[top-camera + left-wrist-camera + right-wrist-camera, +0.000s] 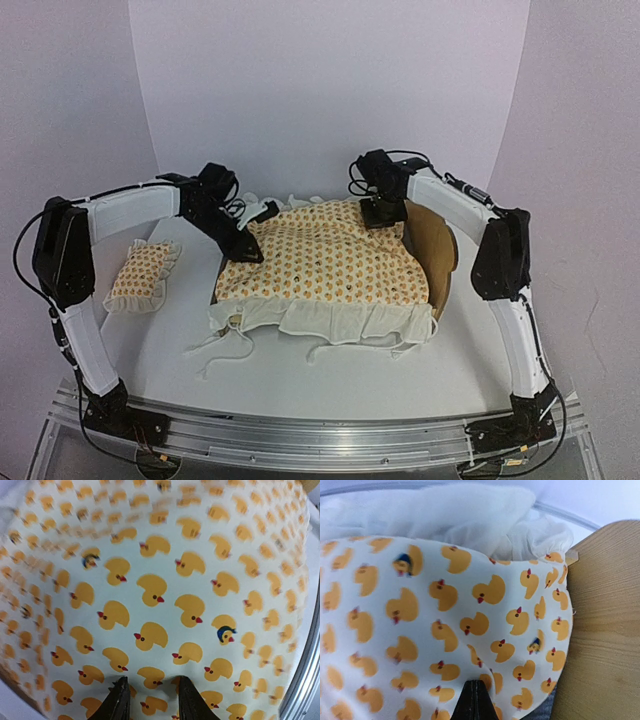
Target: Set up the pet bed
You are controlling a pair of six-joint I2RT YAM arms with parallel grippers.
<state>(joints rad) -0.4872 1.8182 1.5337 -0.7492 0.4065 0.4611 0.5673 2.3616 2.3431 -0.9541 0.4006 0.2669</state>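
The small light-wood pet bed (437,248), covered by cream duck-print ruffled bedding (330,262), sits mid-table (300,375), with its matching pillow (140,272) lying to the left. The left end effector (150,681) is spread over the bedding. The right end effector (475,686) is pressed together near the headboard.

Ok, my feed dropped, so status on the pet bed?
Left tool open over duck-print bedding. Right tool shut at bedding's headboard end. Bedding covers bed frame; pillow on table, left side. No obstruction seen.
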